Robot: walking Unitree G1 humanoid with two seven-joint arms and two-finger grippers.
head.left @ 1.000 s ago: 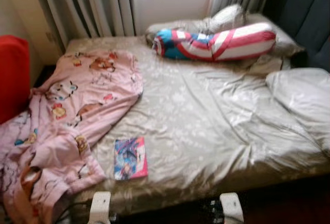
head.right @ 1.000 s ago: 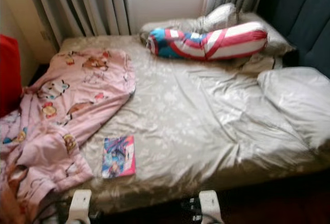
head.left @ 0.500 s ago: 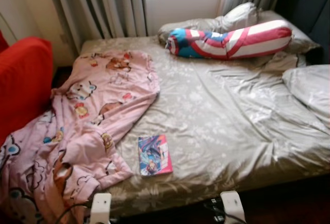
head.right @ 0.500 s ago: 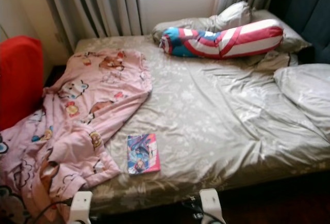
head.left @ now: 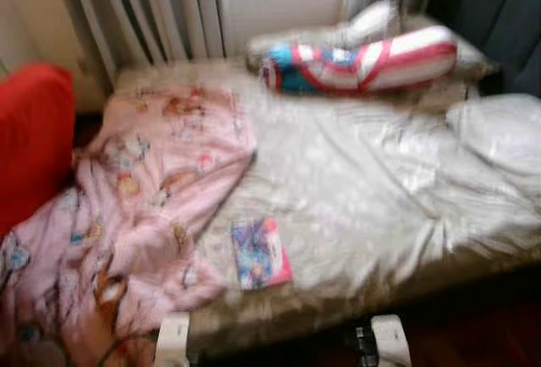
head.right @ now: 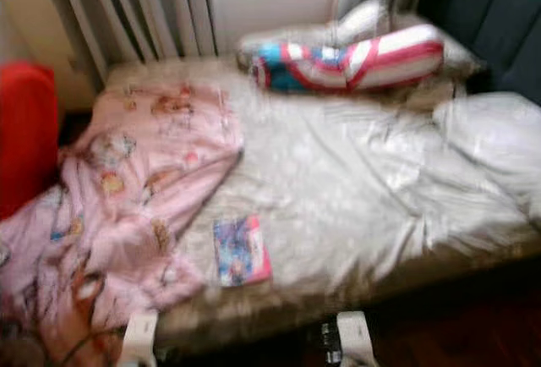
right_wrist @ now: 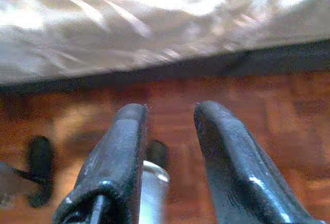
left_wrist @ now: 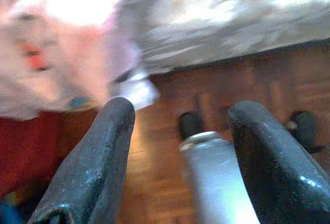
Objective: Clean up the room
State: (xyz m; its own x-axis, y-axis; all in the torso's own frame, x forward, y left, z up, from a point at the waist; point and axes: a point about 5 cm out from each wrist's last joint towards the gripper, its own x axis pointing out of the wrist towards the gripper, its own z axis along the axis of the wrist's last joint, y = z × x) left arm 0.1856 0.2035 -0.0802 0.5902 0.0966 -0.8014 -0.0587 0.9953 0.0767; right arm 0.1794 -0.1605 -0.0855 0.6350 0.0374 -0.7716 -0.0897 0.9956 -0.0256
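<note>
Near the bed's [head.left: 380, 215] front edge lies a colourful book [head.left: 260, 254], just beside the pink blanket [head.left: 144, 189] spilling over the left edge; left gripper [left_wrist: 180, 146] and right gripper [right_wrist: 170, 146] hang spread above wooden floor [right_wrist: 258, 105].

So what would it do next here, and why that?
Probably step closer to the bed and bring the right gripper up toward the small colourful book lying near the bed's front edge beside the crumpled pink cartoon-print blanket. Both grippers hang low over the wooden floor, open and holding nothing, the left gripper too, and the book looks easiest to tidy.
</note>
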